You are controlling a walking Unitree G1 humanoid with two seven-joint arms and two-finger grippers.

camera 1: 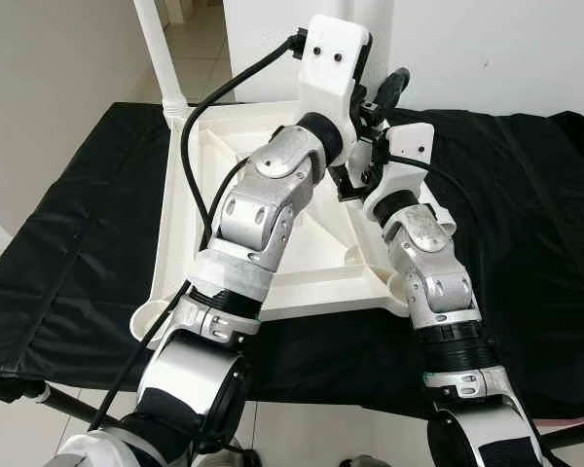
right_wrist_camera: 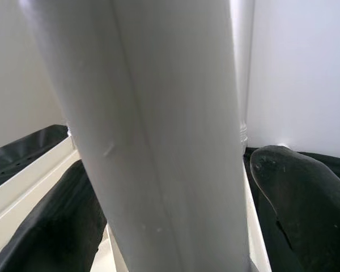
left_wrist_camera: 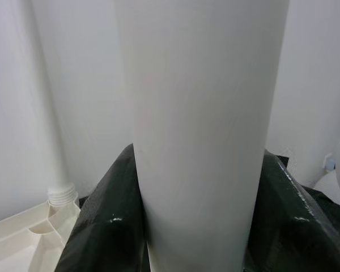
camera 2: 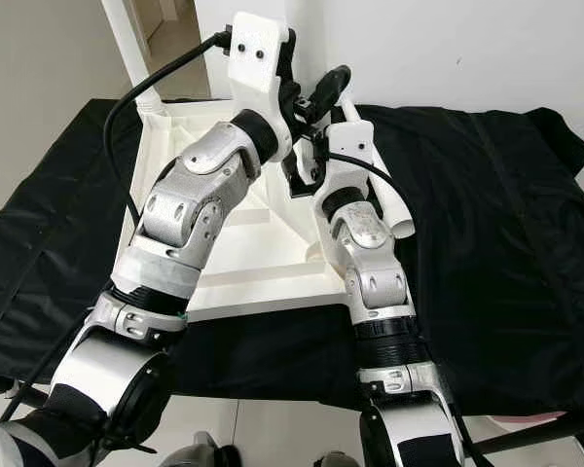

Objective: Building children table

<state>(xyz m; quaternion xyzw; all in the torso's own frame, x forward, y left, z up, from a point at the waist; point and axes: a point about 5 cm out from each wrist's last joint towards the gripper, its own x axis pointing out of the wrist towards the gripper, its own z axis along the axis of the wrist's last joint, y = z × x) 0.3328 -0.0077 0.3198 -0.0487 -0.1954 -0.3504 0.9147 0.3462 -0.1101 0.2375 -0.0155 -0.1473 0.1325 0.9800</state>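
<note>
Plainly mid-way through fitting a leg: upside down on the bench (camera 1: pixel 526 243), over a black cloth (camera 1: pixel 78 224), the white table top (camera 1: pixel 302 272), ribs and corner sockets facing up for taking legs from above. Upright in the far left corner, one fitted leg (camera 1: pixel 156 49), white, rising out of frame. Up over the far right part of the top, both arms, crossing close to each other. Clamped by the left hand (left_wrist_camera: pixel 198 192), black fingers (left_wrist_camera: pixel 107 221) pressed against either side, the leg in hand (left_wrist_camera: pixel 204 102), a plain white tube held near upright, probably for keeping its thread square to the socket. At the same tube from the other side, the right hand (right_wrist_camera: pixel 170 209); hard to tell there whether gripping or merely steadying. Likely reason for the double hold: a long, smooth, light tube, apt to lean or slip round in a single grasp during turning. Just beside the held tube in the left wrist view, a threaded collar (left_wrist_camera: pixel 62 195) at a corner of the top, the fitted leg rising from it. Lying on the cloth just beside the top's right edge, another white tube (camera 2: pixel 394 212), seemingly a spare leg kept within reach for a later corner. Judged from all this, early to midway: one leg in, one being set, others to follow. Worth watching: cross-threading from a tilted start, and a knock between the two wrists, so close together
</note>
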